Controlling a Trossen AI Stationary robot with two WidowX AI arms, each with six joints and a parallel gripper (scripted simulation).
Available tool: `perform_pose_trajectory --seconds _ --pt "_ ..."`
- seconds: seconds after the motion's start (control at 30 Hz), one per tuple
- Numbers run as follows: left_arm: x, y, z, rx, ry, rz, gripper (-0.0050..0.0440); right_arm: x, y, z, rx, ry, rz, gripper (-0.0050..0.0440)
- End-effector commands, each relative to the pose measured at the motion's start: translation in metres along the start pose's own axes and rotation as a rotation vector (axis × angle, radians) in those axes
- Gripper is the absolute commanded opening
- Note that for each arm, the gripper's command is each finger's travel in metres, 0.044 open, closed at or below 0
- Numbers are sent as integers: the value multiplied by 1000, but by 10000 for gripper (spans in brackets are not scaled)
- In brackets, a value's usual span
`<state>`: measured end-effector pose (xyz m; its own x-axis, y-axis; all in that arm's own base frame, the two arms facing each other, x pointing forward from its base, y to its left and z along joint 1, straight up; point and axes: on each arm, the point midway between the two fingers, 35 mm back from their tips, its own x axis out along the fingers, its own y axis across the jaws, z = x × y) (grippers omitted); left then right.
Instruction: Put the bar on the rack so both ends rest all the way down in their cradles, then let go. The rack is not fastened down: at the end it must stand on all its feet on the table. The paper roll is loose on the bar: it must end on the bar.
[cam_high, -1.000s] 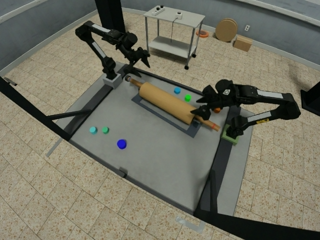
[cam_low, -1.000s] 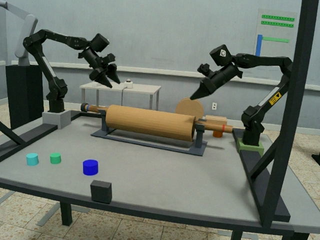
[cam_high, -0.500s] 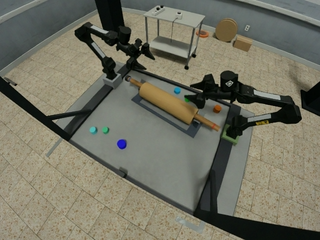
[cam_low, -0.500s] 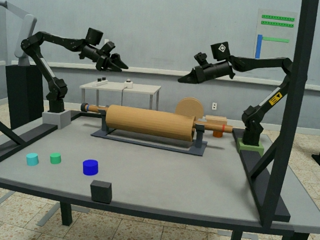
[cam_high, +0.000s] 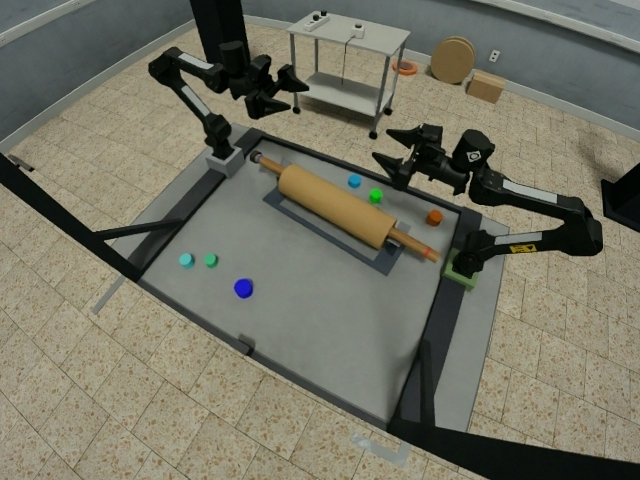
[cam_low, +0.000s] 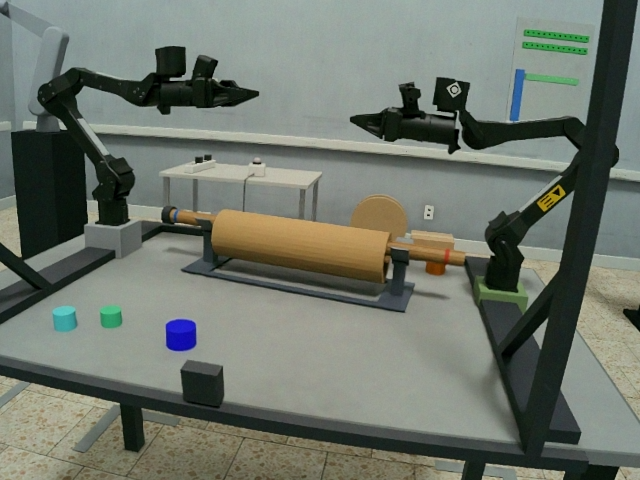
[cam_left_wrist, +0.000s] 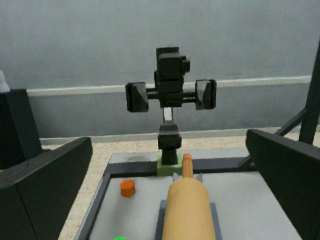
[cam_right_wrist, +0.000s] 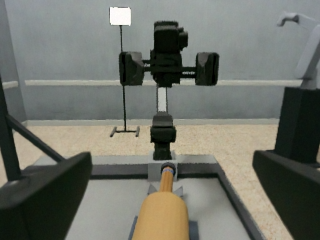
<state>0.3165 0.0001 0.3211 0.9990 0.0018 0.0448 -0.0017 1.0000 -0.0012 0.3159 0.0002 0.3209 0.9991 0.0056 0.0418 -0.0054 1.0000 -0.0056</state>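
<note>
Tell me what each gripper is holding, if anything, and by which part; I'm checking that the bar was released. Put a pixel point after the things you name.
Nothing is held. The left gripper (cam_high: 298, 98) (cam_low: 257, 93) and right gripper (cam_high: 379, 143) (cam_low: 351, 119) are open, away from the bar (cam_high: 413, 244) (cam_low: 423, 252) (cam_left_wrist: 187, 166) (cam_right_wrist: 166, 181).

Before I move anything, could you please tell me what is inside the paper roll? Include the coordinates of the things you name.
The wooden bar (cam_high: 416, 244) (cam_low: 429, 253) (cam_left_wrist: 187, 167) (cam_right_wrist: 166, 181) runs through the paper roll (cam_high: 336, 205) (cam_low: 299, 245) (cam_left_wrist: 189, 212) (cam_right_wrist: 162, 217), showing at both ends. Its middle stretch is covered by the roll.
</note>
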Motion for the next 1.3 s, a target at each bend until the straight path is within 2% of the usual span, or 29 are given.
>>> perform_pose_trajectory --seconds 0.0,0.13,0.23,0.33,1.27 --pt "1 0 1 -2 -9 1 440 2 0 1 -4 -12 3 440" --pt "-2 -1 7 5 -19 -3 440 1 -1 -3 12 5 -5 440" --pt "-3 0 12 5 -29 -3 440 -2 0 13 13 -34 -6 440" --pt "-3 0 16 4 -39 -2 440 -2 0 15 13 -37 -6 440" --pt "-3 0 17 0 -42 -1 440 -3 0 17 1 -43 -6 440"
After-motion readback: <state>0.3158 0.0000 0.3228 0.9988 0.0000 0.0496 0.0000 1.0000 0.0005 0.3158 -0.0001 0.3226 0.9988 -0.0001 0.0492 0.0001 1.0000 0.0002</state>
